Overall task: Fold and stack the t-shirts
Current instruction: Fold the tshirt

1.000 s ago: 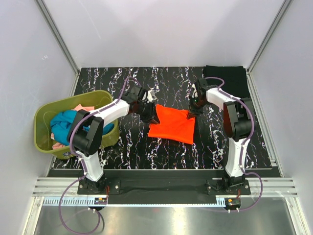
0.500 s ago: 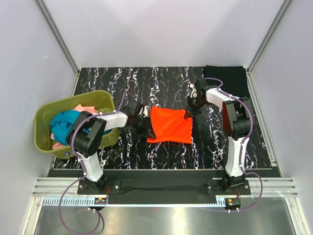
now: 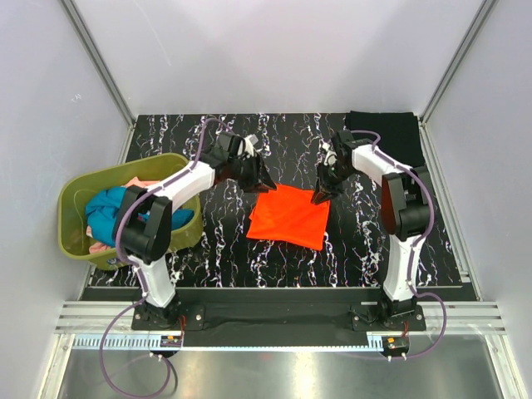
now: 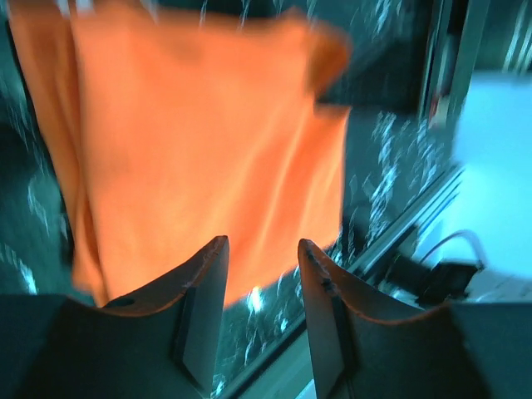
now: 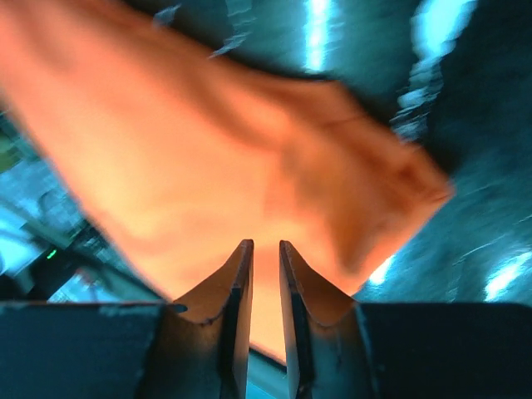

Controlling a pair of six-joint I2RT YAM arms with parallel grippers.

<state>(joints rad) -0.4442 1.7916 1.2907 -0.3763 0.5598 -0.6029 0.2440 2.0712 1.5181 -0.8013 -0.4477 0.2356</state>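
Observation:
The bright orange t-shirt (image 3: 288,216) lies folded in a rough square on the black marbled table (image 3: 216,241). My left gripper (image 3: 267,184) hovers over its far left corner, jaws open and empty; in the left wrist view (image 4: 262,249) the orange shirt (image 4: 208,133) spreads out beyond the fingers. My right gripper (image 3: 319,196) is above the far right corner, its jaws (image 5: 266,248) a narrow gap apart with nothing pinched, the orange cloth (image 5: 208,150) just below. A black t-shirt (image 3: 384,131) lies flat at the back right corner.
An olive-green basket (image 3: 100,176) stands at the table's left edge, holding a teal shirt (image 3: 104,212) and pink cloth (image 3: 143,180). Grey walls close in the table on three sides. Both arm bases sit at the near edge.
Both grippers have let go of the orange shirt. The left one swung from the shirt's left edge up to its far left corner; the right one opened slightly. The shirt settled flat.

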